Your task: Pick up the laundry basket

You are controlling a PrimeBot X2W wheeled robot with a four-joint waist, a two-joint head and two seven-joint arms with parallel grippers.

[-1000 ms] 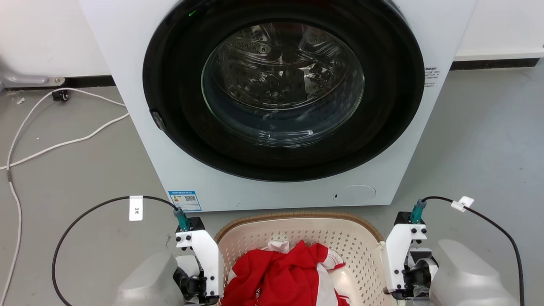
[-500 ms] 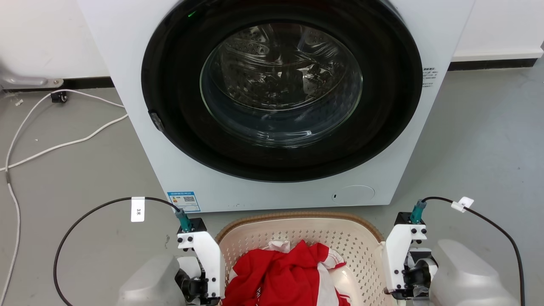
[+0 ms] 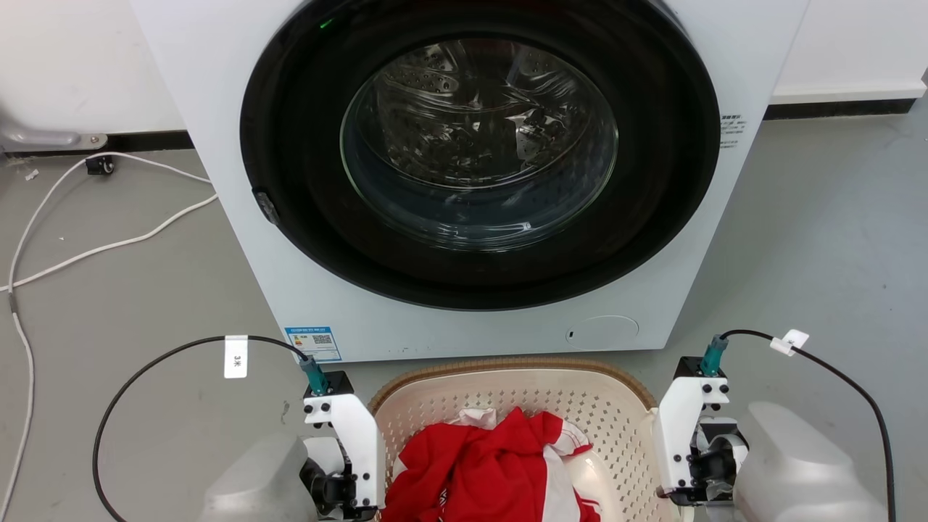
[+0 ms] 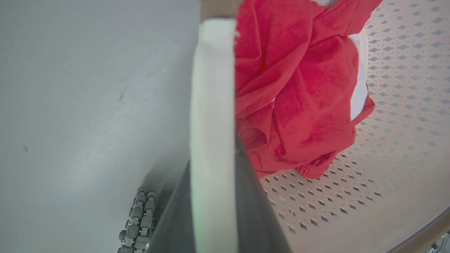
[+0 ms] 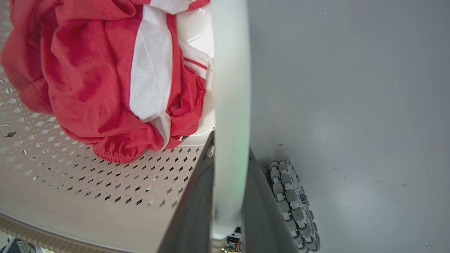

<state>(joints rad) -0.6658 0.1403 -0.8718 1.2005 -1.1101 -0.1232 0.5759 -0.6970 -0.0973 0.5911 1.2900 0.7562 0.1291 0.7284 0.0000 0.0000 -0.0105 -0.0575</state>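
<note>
The laundry basket [image 3: 507, 365], cream perforated plastic with a brown woven-look rim, sits low in the head view just in front of the washing machine. It holds red and white clothes [image 3: 493, 471]. In the left wrist view my left gripper [image 4: 212, 154] is shut on the basket's white loop handle [image 4: 212, 88], dark fingers on both sides of it. In the right wrist view my right gripper [image 5: 230, 147] is shut on the opposite white handle [image 5: 230, 70]. Both point downward at the basket's sides. I cannot tell whether the basket touches the floor.
A white front-loading washing machine [image 3: 217, 87] with its round glass door [image 3: 478, 145] shut stands right behind the basket. White cables [image 3: 109, 239] lie on the grey floor at the left. My base's roller wheels [image 5: 291, 200] are beside the basket.
Almost nothing differs. The head view has shifted very slightly. Both grippers stay closed on the handles and the basket sits in the same place.
</note>
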